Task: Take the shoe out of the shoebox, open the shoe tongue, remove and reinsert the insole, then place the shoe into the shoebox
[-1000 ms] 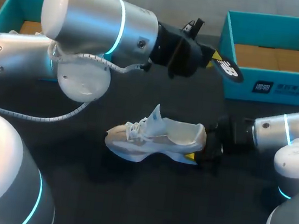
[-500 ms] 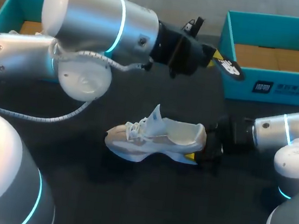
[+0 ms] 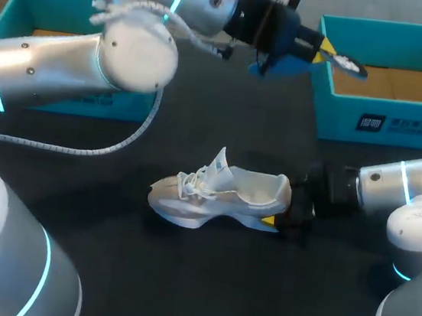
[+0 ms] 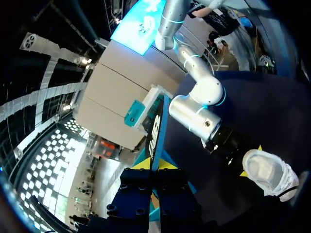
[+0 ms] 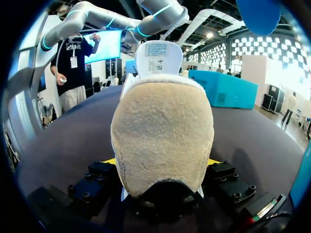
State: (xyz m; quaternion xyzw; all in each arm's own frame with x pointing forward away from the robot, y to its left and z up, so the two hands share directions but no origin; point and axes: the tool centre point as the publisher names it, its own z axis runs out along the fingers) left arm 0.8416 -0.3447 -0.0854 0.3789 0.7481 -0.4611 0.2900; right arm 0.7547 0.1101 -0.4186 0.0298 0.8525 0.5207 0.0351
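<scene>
here left fingers point(image 3: 326, 46) pinch the insole point(image 3: 349, 64); right fingers point(image 3: 268, 222) clamp the shoe point(image 3: 222, 194).

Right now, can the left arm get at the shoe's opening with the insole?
Probably yes: the shoe sits upright, opening bare; the right gripper clamps only its heel. The left gripper holds the insole clear above.

Your head camera sits high above the shoe point(image 3: 218, 193) and looks down on it from far off. Your right wrist camera sits low, right behind the shoe's heel, very close. Your left wrist camera is high up and far from the shoe, looking back down at it. All three see the shoe.
</scene>
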